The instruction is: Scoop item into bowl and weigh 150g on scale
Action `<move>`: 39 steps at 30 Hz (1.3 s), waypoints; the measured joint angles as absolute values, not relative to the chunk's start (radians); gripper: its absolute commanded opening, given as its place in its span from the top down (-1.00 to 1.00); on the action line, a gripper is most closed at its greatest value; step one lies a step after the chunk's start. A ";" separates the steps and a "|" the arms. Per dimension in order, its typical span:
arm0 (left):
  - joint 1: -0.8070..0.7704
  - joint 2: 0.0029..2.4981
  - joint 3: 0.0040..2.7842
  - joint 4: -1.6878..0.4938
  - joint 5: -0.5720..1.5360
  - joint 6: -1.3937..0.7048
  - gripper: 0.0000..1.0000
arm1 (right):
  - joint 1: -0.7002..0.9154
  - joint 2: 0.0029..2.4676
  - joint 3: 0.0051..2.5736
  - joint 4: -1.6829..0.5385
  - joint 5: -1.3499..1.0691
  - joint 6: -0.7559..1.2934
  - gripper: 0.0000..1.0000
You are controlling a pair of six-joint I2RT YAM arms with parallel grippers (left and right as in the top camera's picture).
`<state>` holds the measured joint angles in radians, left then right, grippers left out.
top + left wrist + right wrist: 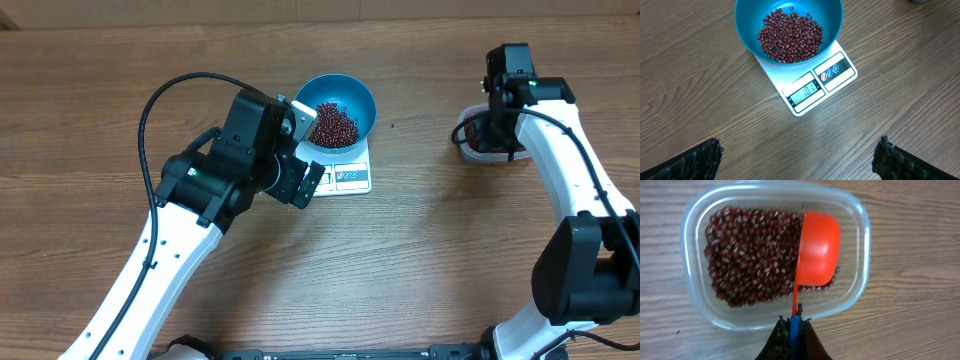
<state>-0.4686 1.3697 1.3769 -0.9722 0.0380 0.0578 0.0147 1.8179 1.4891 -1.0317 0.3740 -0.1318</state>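
A bright blue bowl (pixel 362 100) holding a heap of dark red-brown beans (pixel 333 123) stands on the white scale (pixel 352 179). In the left wrist view the bowl (pixel 747 30) and its beans (pixel 790 36) sit at the top, and the scale's display (pixel 805 91) reads 101. My left gripper (pixel 797 160) hovers open over bare wood just in front of the scale, holding nothing. My right gripper (pixel 794 326) is shut on the blue-and-orange handle of an orange scoop (pixel 817 250). The scoop's cup rests among more beans (pixel 750 260) in a clear tub (pixel 862 255).
The clear tub (pixel 468 150) stands at the right of the wooden table, partly hidden under my right arm (pixel 560 150). My left arm (pixel 200 200) reaches in from the lower left, with its black cable looping above it.
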 measured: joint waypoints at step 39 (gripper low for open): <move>-0.469 1.370 1.377 -0.972 0.038 0.058 -0.99 | -0.084 1.875 1.489 -1.041 0.043 -0.222 0.93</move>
